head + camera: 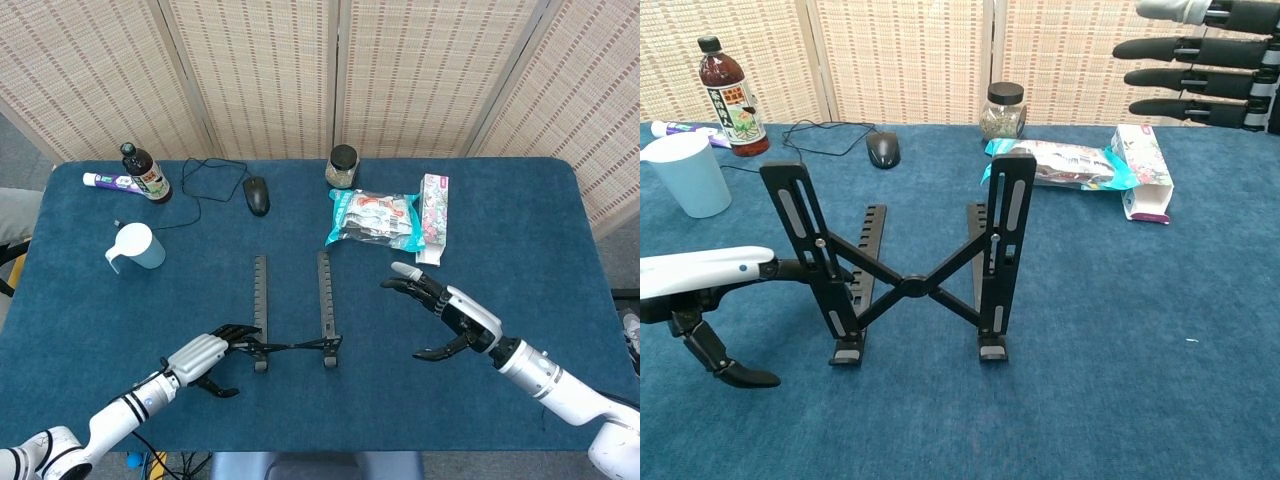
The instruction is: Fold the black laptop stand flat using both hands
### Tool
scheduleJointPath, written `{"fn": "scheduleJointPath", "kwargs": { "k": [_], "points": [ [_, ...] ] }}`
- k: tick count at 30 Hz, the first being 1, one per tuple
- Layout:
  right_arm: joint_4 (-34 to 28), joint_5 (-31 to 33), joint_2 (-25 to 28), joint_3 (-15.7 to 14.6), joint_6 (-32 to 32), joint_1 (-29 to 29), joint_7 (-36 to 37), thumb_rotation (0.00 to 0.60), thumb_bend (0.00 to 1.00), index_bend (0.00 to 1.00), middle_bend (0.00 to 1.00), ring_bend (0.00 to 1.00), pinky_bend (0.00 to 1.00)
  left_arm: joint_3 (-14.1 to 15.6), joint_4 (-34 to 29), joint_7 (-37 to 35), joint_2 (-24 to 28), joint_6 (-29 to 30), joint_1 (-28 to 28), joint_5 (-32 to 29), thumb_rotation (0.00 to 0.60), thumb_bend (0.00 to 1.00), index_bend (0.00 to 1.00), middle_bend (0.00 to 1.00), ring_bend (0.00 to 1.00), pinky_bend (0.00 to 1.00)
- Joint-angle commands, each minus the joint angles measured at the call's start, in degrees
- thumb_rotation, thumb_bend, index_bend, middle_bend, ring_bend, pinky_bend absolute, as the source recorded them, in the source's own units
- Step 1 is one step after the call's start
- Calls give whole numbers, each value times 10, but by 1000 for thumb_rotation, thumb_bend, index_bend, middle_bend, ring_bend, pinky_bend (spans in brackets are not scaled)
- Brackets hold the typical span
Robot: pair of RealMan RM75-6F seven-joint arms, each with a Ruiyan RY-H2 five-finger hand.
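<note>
Two cameras, one table
Head view looks steeply down from above; chest view sits low, near, facing far; both share the laptop stand (292, 315) (908, 262)

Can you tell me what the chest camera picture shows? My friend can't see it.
A black laptop stand stands open on a blue table. The robot's left hand touches its left upright, and the right hand hovers open at top right.

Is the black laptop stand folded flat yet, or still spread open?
Still spread: the laptop stand has both uprights raised and its cross braces forming an X in the chest view.
</note>
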Motion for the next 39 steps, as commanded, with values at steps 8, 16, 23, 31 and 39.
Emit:
{"fn": "scheduleJointPath", "kwargs": {
  "k": [8, 16, 23, 31, 39],
  "points": [
    [5, 4, -4, 5, -5, -3, 2, 600, 0, 0, 177, 5, 25, 10, 6, -12, -4, 0, -5, -4, 600, 171, 164, 49, 13, 19],
    [8, 3, -5, 8, -5, -5, 0, 600, 0, 0, 177, 5, 25, 8, 5, -9, 0, 6, -9, -7, 600, 171, 164, 49, 12, 19],
    [-8, 14, 9, 16, -22, -9, -103, 600, 4, 0, 177, 5, 25, -8, -5, 18, 21, 39, 1, -24, 600, 171, 164, 49, 13, 19],
    [-86, 74, 37, 41, -98, -2, -327, 600, 16, 0, 177, 5, 25, -25, -27, 84, 55, 93, 34, -58, 600, 172, 164, 49, 12, 19],
    [-136, 150, 31, 84, -211, 46, -433, 600, 13, 0, 171, 5, 25, -34, -55, 130, 88, 145, 68, -73, 600, 171, 164, 49, 12, 18]
  ]
}}
